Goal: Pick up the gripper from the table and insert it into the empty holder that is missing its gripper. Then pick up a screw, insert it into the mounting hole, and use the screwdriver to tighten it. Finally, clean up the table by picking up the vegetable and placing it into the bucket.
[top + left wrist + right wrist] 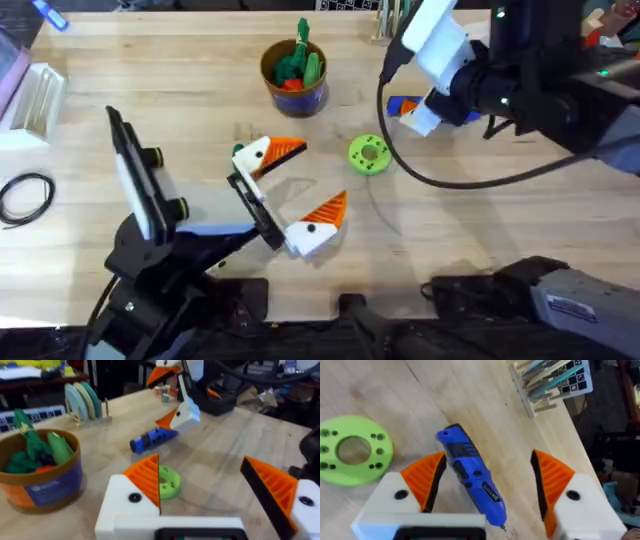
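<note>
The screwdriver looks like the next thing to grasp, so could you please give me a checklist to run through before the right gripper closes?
1. Right gripper open: ok, fingers spread wide.
2. Screwdriver between its fingers: ok, lying flat, though nearer one finger.
3. Green disc clear of the grasp: ok, off to the side and not touching.
4. Left gripper out of the way: ok, well apart in the overhead view.
5. Screw in place for tightening: cannot tell.

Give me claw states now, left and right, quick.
Left claw: open, holding nothing.
Right claw: open, straddling the screwdriver on the table, not gripping it.
</note>
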Available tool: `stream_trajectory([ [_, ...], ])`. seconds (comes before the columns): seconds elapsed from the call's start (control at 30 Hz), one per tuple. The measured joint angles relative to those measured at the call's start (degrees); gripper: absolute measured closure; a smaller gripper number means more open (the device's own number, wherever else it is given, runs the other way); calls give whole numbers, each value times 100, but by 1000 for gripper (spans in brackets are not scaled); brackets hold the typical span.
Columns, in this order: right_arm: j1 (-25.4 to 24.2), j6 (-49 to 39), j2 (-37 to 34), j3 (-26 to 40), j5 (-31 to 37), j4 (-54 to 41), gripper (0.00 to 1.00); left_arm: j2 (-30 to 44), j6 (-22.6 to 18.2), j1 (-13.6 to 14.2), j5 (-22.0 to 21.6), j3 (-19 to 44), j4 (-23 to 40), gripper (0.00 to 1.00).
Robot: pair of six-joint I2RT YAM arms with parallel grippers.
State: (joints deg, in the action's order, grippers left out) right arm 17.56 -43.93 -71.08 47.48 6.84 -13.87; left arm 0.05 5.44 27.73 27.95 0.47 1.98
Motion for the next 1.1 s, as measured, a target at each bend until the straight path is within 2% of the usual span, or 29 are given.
stream_trajectory([
  [0.07, 0, 104, 126, 0, -82, -7, 12, 0, 26, 0, -128, 11, -136, 15],
  [0.13, 0, 211, 212, 0, -165, -9, 12, 0, 157, 0, -426, 151, 144, 14],
  [0.2, 0, 298, 258, 0, -220, -9, 12, 8, 351, 0, -908, 523, 887, 14],
  [0.33, 0, 387, 276, 0, -266, -11, 10, 376, 643, 0, -2070, 1828, 2696, 16],
  [0.47, 0, 432, 276, 0, -295, -7, 9, 1312, 1085, 0, -3185, 3236, 4303, 16],
  [0.57, 0, 455, 276, 0, -318, -7, 9, 2245, 1443, 0, -3741, 3983, 5157, 15],
  [0.73, 0, 460, 276, 0, -327, -7, 10, 3711, 1885, 0, -3935, 4703, 5271, 16],
  [0.93, 0, 475, 276, 0, -329, -7, 10, 4432, 2220, -38, -3939, 4835, 5343, 16],
  [1.0, 0, 477, 276, 0, -328, -7, 11, 4592, 2541, -259, -3937, 4835, 5590, 15],
  [1.1, 0, 476, 276, 0, -329, -7, 11, 4906, 3099, -865, -3939, 4837, 5999, 15],
])
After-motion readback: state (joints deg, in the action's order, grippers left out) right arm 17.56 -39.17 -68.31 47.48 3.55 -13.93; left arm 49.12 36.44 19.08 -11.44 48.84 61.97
